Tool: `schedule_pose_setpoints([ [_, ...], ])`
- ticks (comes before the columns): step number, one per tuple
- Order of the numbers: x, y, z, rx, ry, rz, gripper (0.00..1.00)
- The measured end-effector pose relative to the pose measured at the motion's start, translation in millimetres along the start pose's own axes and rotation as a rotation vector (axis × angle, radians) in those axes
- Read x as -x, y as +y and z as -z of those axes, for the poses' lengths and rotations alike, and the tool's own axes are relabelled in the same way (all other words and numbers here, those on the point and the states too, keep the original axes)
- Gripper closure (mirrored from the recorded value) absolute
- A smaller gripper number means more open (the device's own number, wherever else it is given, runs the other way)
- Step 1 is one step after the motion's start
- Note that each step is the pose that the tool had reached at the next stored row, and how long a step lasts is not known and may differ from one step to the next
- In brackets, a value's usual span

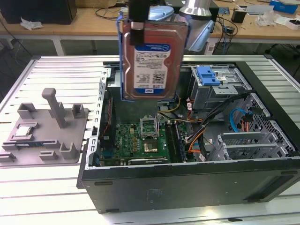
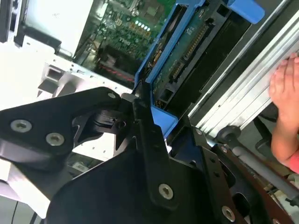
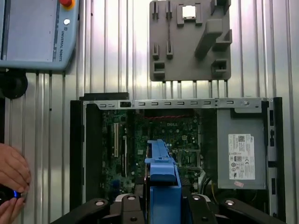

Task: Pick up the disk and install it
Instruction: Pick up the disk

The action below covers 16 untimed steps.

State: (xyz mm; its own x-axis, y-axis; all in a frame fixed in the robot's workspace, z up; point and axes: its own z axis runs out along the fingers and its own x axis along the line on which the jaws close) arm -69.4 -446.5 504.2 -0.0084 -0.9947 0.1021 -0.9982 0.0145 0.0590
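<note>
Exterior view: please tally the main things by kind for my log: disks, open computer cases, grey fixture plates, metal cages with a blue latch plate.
disk, held in the air over the case: 1
open computer case: 1
grey fixture plate: 1
metal cage with a blue latch plate: 1
Total: 4

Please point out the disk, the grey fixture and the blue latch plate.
disk [image 1: 152, 65]: exterior view, its label
grey fixture [image 1: 44, 136]: exterior view, flat base
blue latch plate [image 1: 208, 75]: exterior view, its middle
</note>
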Motion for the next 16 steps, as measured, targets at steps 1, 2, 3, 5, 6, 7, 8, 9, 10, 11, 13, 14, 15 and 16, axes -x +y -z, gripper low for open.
schedule_pose_setpoints([
  [1, -3.3, -9.5, 0.8, 0.0018, 0.0000, 0.000, 0.64],
  [2, -6.2, -17.8, 1.4, 0.0033, 0.0000, 0.000, 0.64],
  [3, -8.9, -25.6, 1.9, 0.0047, 0.0000, 0.001, 0.64],
  [5, -11.5, -33.4, 2.5, 0.0062, 0.0000, 0.000, 0.64],
  [6, -13.8, -40.2, 2.9, 0.0073, 0.0000, 0.001, 0.64],
  [7, -15.1, -44.3, 3.1, 0.0080, -0.0001, 0.001, 0.64],
  [8, -16.7, -49.5, 3.5, 0.0088, 0.0001, 0.001, 0.64],
  [9, -18.2, -54.9, 3.7, 0.0095, -0.0001, 0.001, 0.64],
  [10, -19.4, -59.1, 4.0, 0.0100, 0.0000, 0.001, 0.64],
  [11, -20.8, -63.8, 4.3, 0.0104, 0.0000, 0.001, 0.64],
  [13, -23.0, -71.2, 4.5, 0.0107, -0.0001, 0.001, 0.64],
  [14, -23.1, -72.3, 4.5, 0.0107, -0.0001, 0.001, 0.64],
  [15, -23.1, -72.3, 4.6, 0.0108, -0.0001, 0.001, 0.64],
  [16, -23.2, -72.3, 4.5, 0.0107, -0.0001, 0.001, 0.64],
])
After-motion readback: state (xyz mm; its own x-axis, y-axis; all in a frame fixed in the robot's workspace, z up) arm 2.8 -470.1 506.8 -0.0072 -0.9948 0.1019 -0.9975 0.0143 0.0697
